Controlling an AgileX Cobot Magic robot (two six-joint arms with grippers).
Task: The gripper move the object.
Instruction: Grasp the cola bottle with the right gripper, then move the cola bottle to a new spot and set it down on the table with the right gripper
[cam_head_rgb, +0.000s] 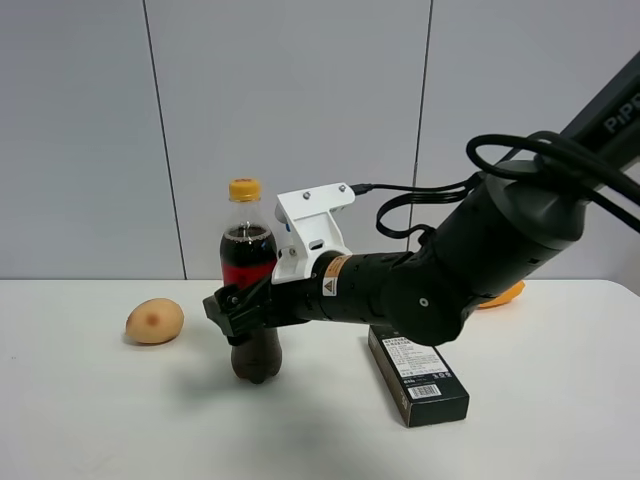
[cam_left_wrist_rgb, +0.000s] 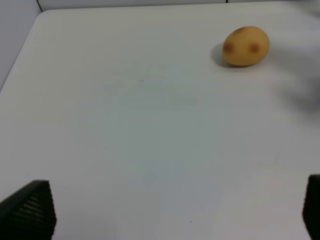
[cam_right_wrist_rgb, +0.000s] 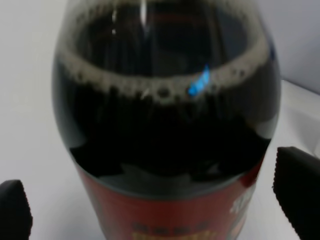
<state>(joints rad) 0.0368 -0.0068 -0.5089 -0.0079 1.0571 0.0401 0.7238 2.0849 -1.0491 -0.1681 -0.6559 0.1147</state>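
- Black box (cam_head_rgb: 418, 378) lies nearest, flat on the table (cam_head_rgb: 90, 430), partly beneath the right arm's bulky joint. A low sweep of that arm could drag or shove it.
- Cola bottle (cam_head_rgb: 248, 262) stands upright mid-table, just left of the box. A potato (cam_head_rgb: 155, 321) sits further left, apart from it.
- Right gripper (cam_head_rgb: 238, 314) is at the bottle's waist, just under the red label as seen from outside. In the wrist view the jaws are spread wide, one fingertip (cam_right_wrist_rgb: 14, 210) on each side of the bottle, with a sliver of gap on both sides. Nothing is clamped.
- Risk 1: off-centre closing. One finger looks nearer the wall than the other. It would touch first and could nudge or tip the bottle.
- Risk 2: the bottle is tall, nearly full and smooth-walled. A weak or low grip may let it pivot or slip once lifted, and a quick move would slosh the fizzy contents.
- Risk 3: pushing forward before closing could topple it away from the arm, toward the potato.
- Left gripper (cam_left_wrist_rgb: 170, 220): fingers wide apart over bare table, holding nothing. I see no hazard from it as it stands.
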